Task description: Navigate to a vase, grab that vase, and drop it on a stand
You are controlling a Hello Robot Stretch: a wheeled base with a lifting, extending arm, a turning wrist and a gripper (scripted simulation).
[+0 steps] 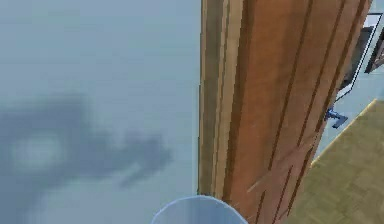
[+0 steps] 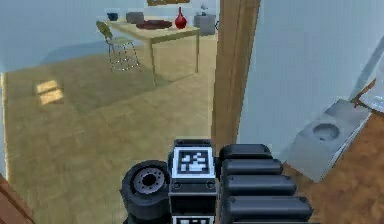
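Observation:
A small red vase (image 2: 181, 17) stands on a light wooden table (image 2: 165, 38) far across the room, at the top of the arm side view. The arm (image 2: 250, 190) rises from that view's bottom edge with a white marked square (image 2: 195, 164) at its end. Left of the square sits the gripper's (image 2: 148, 188) dark round body, low over the wooden floor. I cannot make out its far end, so I cannot tell whether it holds anything.
A wooden door and frame (image 1: 270, 100) stand close ahead, with a pale wall (image 1: 90, 90) to their left. In the arm side view a wooden door post (image 2: 235, 70) rises mid-picture, a grey box-like thing with a round disc on it is at right, and a wire chair (image 2: 120, 48) stands by the table.

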